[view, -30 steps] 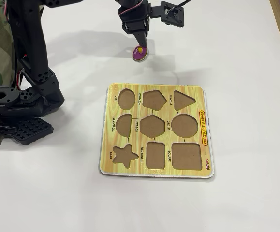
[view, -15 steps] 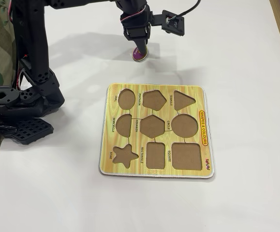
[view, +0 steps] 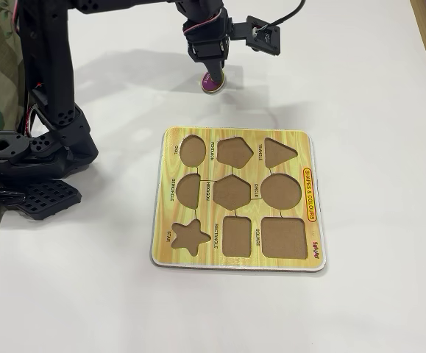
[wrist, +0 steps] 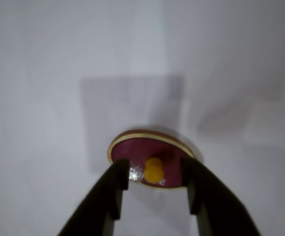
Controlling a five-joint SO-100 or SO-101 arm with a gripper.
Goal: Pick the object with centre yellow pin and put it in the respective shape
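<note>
The gripper [wrist: 153, 173] stands low over the white table [view: 360, 88], its 2 dark fingers [wrist: 116, 183] parted to either side of the yellow knob [wrist: 153, 169] with a gap showing on each side: released, not yet clamped. The knob sits directly between the tips in the wrist view, at the middle of the purple oval [wrist: 132, 150], which lies flat on the table with its long axis running across the finger gap, left to right. In the fixed view the oval [view: 213, 86] is partly hidden under the gripper [view: 213, 78], well apart from the board [view: 308, 213]. The board's OVAL cutout [view: 192, 150] lies in its upper left corner, the corner nearest the piece. A straight close on the knob looks like the next step.
</note>
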